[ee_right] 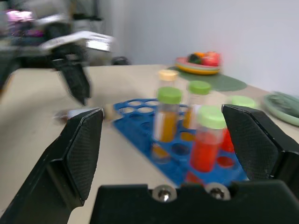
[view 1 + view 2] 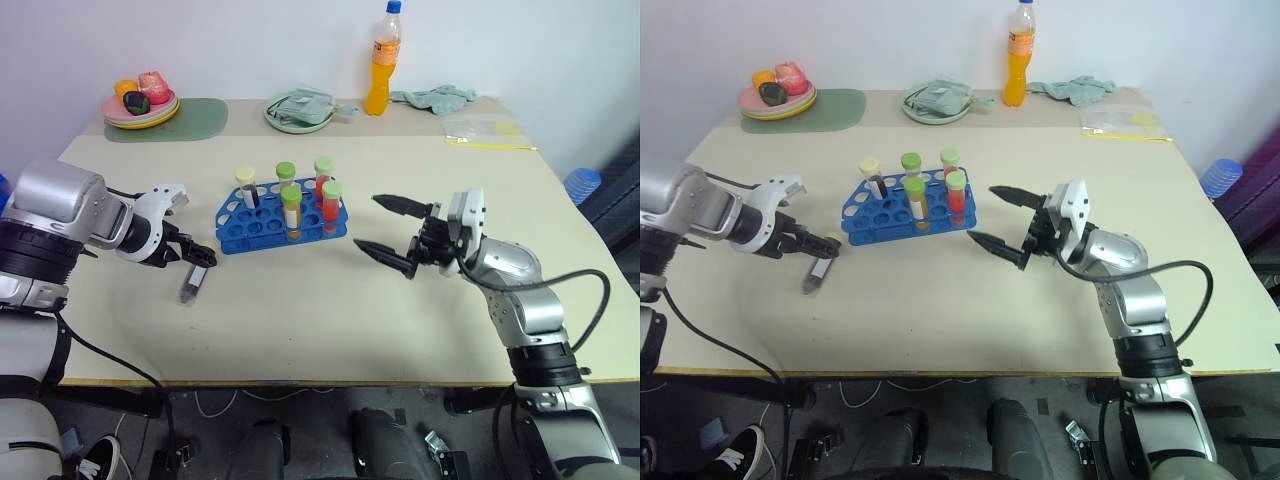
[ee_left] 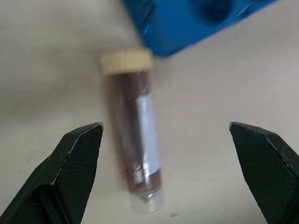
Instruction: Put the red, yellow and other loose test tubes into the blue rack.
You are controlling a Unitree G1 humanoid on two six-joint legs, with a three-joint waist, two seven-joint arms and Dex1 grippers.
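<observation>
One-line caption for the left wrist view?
Open left claw poised over a dark, pale-capped test tube lying on the table beside the blue rack.

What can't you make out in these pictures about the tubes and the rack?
- Loose dark tube: label unreadable, blurred in the left wrist view.
- Blue rack: cut off at the left wrist view's edge.
- Rear racked tubes: contents partly hidden by front tubes, blurred in the right wrist view.

One test tube (image 2: pixel 193 284) lies left of the rack (image 2: pixel 270 222); five stand inside.
</observation>
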